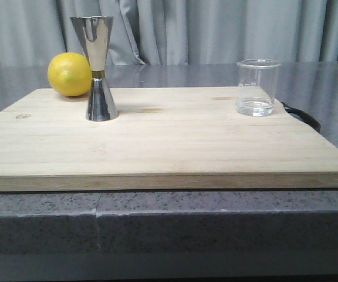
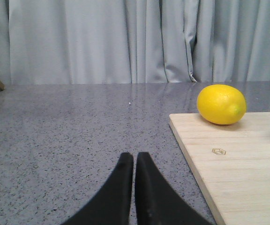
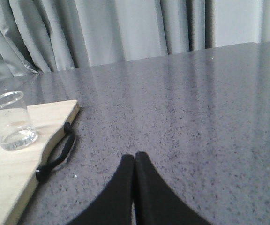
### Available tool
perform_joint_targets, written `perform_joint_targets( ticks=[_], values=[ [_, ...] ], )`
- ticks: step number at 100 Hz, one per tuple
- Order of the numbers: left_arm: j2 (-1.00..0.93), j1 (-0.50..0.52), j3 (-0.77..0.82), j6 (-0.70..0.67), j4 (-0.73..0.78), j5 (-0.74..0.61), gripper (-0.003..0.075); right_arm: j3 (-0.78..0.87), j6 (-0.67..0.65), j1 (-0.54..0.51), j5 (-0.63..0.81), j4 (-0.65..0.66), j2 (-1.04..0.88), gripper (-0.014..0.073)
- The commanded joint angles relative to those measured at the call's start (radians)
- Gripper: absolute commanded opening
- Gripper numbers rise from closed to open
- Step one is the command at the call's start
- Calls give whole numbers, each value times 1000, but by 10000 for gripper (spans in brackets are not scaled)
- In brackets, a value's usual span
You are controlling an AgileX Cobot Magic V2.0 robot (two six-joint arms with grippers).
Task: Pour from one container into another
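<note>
- Tall steel hourglass-shaped jigger (image 1: 99,67) stands upright on the pale wooden cutting board (image 1: 175,147), left side, just in front of the round yellow lemon (image 1: 70,74).
- Small clear glass beaker (image 1: 257,87) stands upright near the board's right back corner, well apart from the jigger; the base looks a bit watery, can't tell if that is liquid or just thick glass.
- Jigger contents not visible from this angle, so the scene fits both a full jigger waiting to be tipped and an emptied one set back down.
- Left gripper (image 2: 134,161): black fingers pressed together, holding nothing, low over the grey speckled counter (image 2: 78,140) off the board's left edge.
- Right gripper (image 3: 134,161): fingers also together, nothing in them, over the counter beyond the board's black strap handle (image 3: 57,157).
- Risks: jigger is narrow-waisted, polished and top-heavy, so a side bump or off-centre pinch could topple it or let it slip.
- Lemon sits close behind the jigger; a wide approach could nudge it rolling.
- Beaker mouth is small and the beaker is light, so poor aim spills on the board and a touch could shove it off the edge.
</note>
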State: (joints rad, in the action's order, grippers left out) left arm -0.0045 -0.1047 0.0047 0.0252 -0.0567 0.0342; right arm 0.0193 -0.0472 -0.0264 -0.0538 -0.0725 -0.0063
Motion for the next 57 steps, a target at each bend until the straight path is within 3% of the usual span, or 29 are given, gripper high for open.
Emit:
perform_joint_targets(
  ticks=[1, 57],
  values=[
    [-25, 0, 34, -11, -6, -78, -19, 18, 2, 6, 111, 0, -23, -70],
    [-25, 0, 34, -11, -6, -78, -19, 21, 2, 23, 87, 0, -21, -70]
  ],
)
